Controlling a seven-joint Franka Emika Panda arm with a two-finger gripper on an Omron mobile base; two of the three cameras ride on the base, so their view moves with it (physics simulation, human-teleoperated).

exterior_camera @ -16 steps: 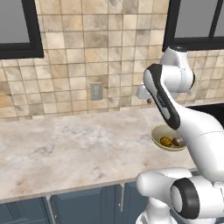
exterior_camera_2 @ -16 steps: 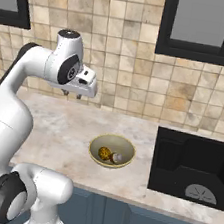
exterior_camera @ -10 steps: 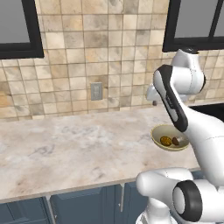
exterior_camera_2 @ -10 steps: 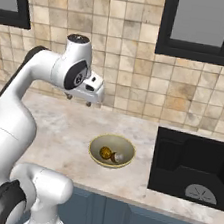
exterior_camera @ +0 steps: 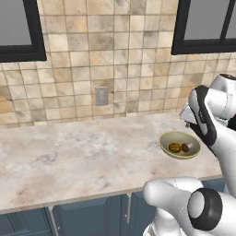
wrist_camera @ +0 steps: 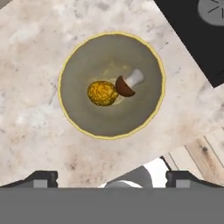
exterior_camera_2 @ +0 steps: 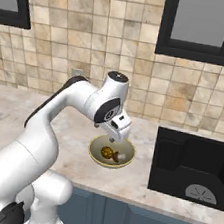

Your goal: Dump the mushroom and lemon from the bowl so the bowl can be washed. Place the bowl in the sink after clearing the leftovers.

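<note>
On the counter [exterior_camera: 69,156] in my left base view, the bowl [exterior_camera: 179,144] sits near the front edge at the right, with the lemon [exterior_camera: 174,147] and the mushroom [exterior_camera: 185,147] side by side inside it, lemon to the left. My arm rises from the lower right and its white links block part of the space just right of the bowl. I can make out the hand above the bowl's far right rim, but from here I cannot tell how the fingers stand. A wall outlet [exterior_camera: 101,96] sits on the tiled backsplash, well left of the bowl.

In my right base view, the arm bends up from the lower left and the gripper [exterior_camera_2: 119,133] hangs directly over the bowl [exterior_camera_2: 111,152], above it and not touching. The lemon [exterior_camera_2: 108,153] shows inside the bowl with the mushroom [exterior_camera_2: 121,157] just to its right. The sink [exterior_camera_2: 193,162] is set into the counter to the right of the bowl, apart from it, with its round grey drain [exterior_camera_2: 201,193] near the front.

In my hand view, I look straight down into the bowl [wrist_camera: 78,57]. The lemon [wrist_camera: 103,93] lies near the middle and the mushroom [wrist_camera: 128,84] touches it, brown cap against the lemon, pale stem pointing away. The two finger tips [wrist_camera: 40,178] sit far apart at the bottom corners, so the claw is spread wide and holds nothing. A corner of the sink [wrist_camera: 192,39] and part of its drain [wrist_camera: 212,8] show at the upper right.
</note>
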